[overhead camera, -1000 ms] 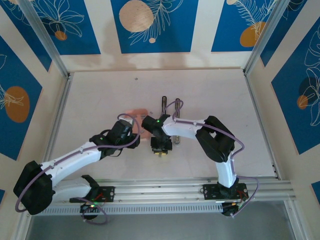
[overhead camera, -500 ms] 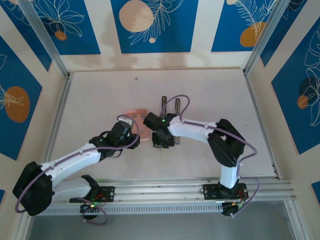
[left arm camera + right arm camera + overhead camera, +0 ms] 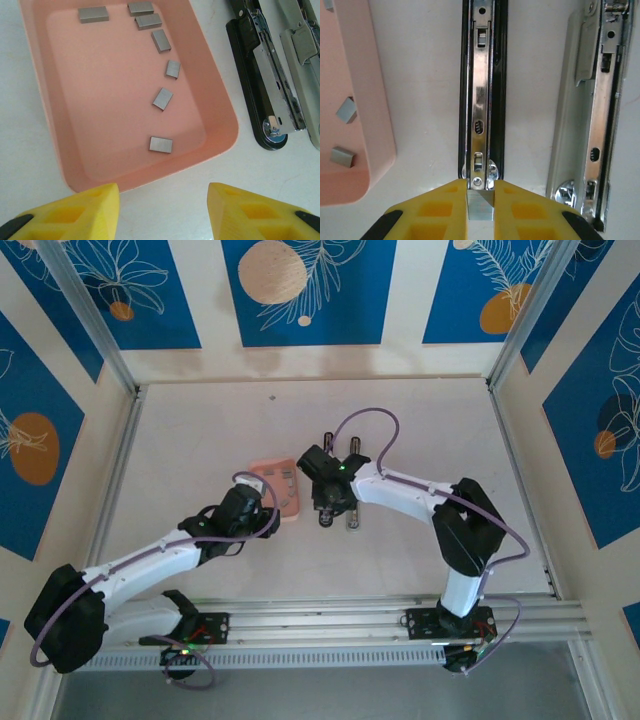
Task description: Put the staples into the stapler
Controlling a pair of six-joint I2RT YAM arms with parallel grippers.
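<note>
on the bench the pink box lies at 9 o'clock of the two staplers, apart from them. the staplers, one black and one grey-white, lie side by side, both with the long axis running 12 to 6.

my left tool hangs with its fingers apart and empty, just off the box's near rim. seven loose strips are scattered in the box.

my right tool is the nearer one, clamped on a short staple strip. in the right wrist view the metal channel of the black stapler starts right at 12 o'clock of that strip and runs away in line with it, so i judge the next move is a straight feed toward 12 with little sideways correction.

against a second ago, the right wrist has travelled from below the black stapler's near end up over it, and the left arm has stayed still.
</note>
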